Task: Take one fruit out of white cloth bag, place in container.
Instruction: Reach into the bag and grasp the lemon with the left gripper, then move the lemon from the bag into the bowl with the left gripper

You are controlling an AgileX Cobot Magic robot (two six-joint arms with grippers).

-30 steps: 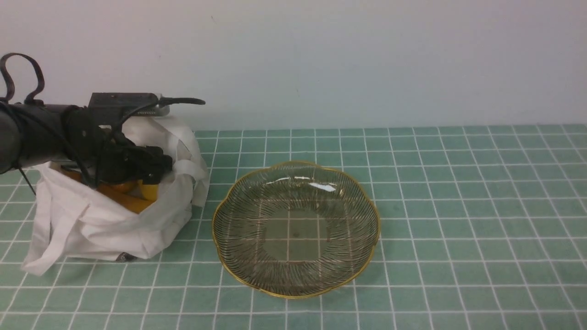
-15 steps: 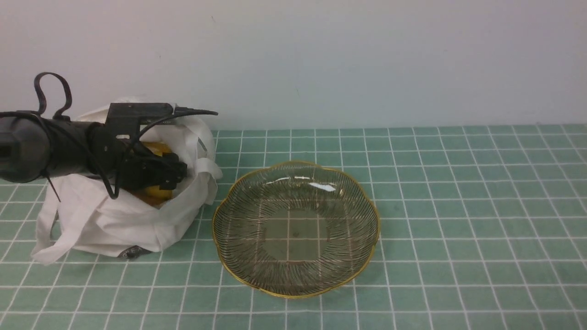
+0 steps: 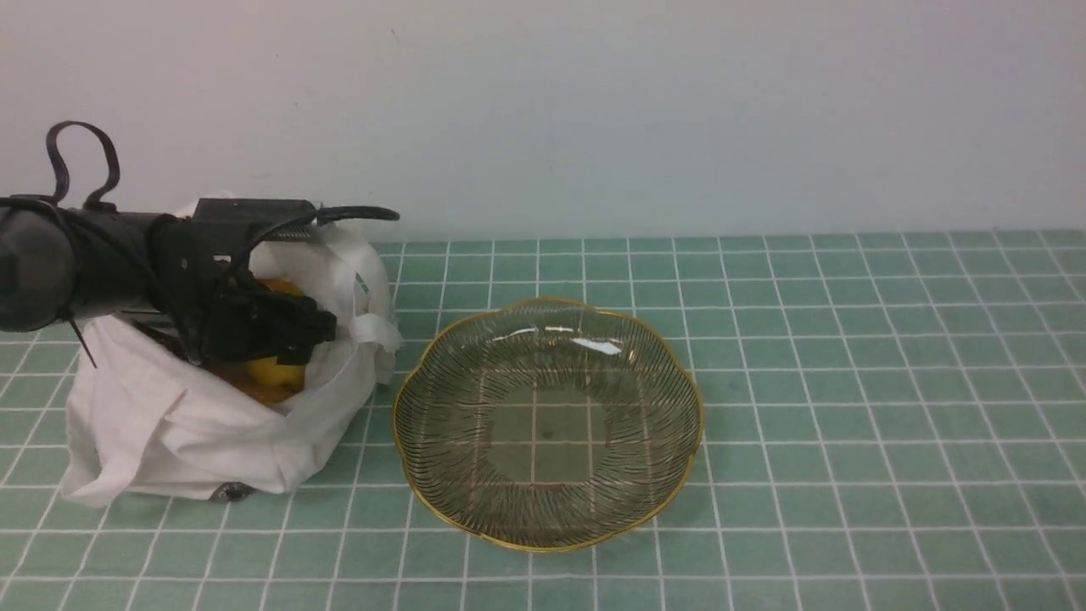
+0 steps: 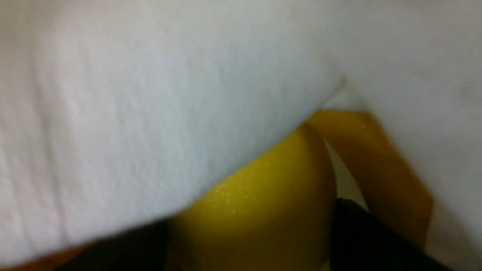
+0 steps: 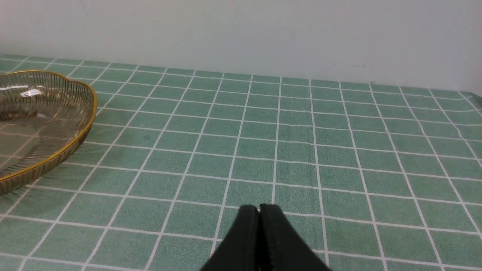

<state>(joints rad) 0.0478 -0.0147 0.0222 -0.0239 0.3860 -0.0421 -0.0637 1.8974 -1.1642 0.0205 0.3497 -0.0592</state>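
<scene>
Our left pincer (image 3: 305, 329) sits inside the white cloth bag (image 3: 195, 428), jaws flanking the lemon (image 4: 263, 195); we cannot tell whether they grip it yet. The container (image 3: 547, 299) lies just beside the bag, toward our right pincer (image 5: 259, 212), which is closed over the desk (image 5: 339, 150).

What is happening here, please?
The robot's left claw reaches into the white cloth bag, its fingers on either side of the lemon; whether they grip it is not clear. The glass dish beside the bag holds no fruit yet. The right claw is shut, over the green tablecloth.
</scene>
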